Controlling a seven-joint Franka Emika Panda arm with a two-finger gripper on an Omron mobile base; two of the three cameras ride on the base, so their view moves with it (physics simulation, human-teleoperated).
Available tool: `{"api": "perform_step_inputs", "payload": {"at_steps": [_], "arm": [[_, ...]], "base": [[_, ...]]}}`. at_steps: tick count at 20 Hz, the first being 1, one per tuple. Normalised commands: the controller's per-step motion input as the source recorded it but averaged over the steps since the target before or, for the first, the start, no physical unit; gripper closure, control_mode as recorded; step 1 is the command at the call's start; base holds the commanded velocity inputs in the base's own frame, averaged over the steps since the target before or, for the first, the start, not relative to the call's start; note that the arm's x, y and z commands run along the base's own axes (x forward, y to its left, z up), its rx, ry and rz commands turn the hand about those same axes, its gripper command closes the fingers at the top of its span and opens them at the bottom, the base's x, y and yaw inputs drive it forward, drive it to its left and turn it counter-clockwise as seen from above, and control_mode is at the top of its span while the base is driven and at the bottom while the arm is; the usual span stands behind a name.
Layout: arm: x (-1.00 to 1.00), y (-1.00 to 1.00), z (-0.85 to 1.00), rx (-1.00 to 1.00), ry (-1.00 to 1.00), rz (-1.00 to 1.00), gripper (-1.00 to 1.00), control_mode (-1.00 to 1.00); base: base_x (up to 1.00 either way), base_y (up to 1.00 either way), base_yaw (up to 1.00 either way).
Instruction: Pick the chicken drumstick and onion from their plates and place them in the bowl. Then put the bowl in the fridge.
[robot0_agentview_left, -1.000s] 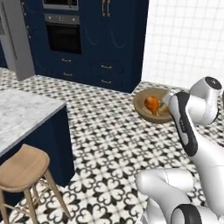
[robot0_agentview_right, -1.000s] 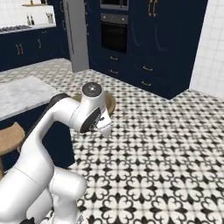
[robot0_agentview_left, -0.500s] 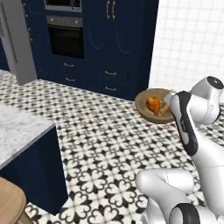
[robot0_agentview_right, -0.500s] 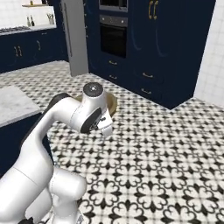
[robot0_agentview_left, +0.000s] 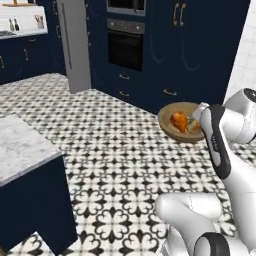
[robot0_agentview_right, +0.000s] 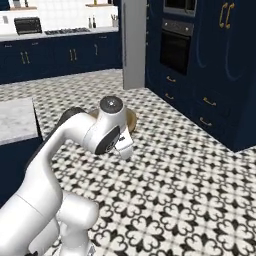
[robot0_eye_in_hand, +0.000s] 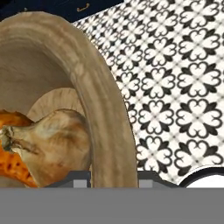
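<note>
The light-brown wooden bowl (robot0_eye_in_hand: 105, 109) hangs in the air above the floor, and my gripper (robot0_eye_in_hand: 114, 177) is shut on its rim, one finger inside and one outside. Inside lie the pale onion (robot0_eye_in_hand: 61, 140) and the orange-brown chicken drumstick (robot0_eye_in_hand: 13, 162), touching each other. The left base view shows the bowl (robot0_agentview_left: 172, 132) in front of my forearm with the drumstick (robot0_agentview_left: 179, 120) and onion (robot0_agentview_left: 193, 126) in it. Ahead to the left stands the tall grey fridge (robot0_agentview_left: 74, 45), its door open; it appears again as the fridge (robot0_agentview_right: 134, 42) in the right base view. The plates are out of view.
A marble-topped navy island (robot0_agentview_left: 22, 150) stands at the near left. Navy cabinets with a built-in oven (robot0_agentview_left: 126, 47) line the wall ahead, right of the fridge. Patterned tile floor (robot0_agentview_left: 110, 145) stretches between the island and the cabinets.
The base has driven and turned, so both base views have shifted: the island and stool slid away to the left, and the fridge and oven have shifted to the right. The bowl stays in my gripper.
</note>
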Motion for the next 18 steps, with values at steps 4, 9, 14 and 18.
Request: {"api": "perform_step_inputs", "payload": {"at_steps": [4, 9, 14, 18], "arm": [[0.0, 0.0, 0.0, 0.0, 0.0, 0.0, 1.0, 1.0], [0.0, 0.0, 0.0, 0.0, 0.0, 0.0, 1.0, 1.0], [0.0, 0.0, 0.0, 0.0, 0.0, 0.0, 1.0, 1.0], [0.0, 0.0, 0.0, 0.0, 0.0, 0.0, 1.0, 1.0]], "base": [[1.0, -0.78, 0.45], [1.0, -0.84, 0.49], [1.0, -0.67, 0.56], [1.0, -0.66, 0.43]]}}
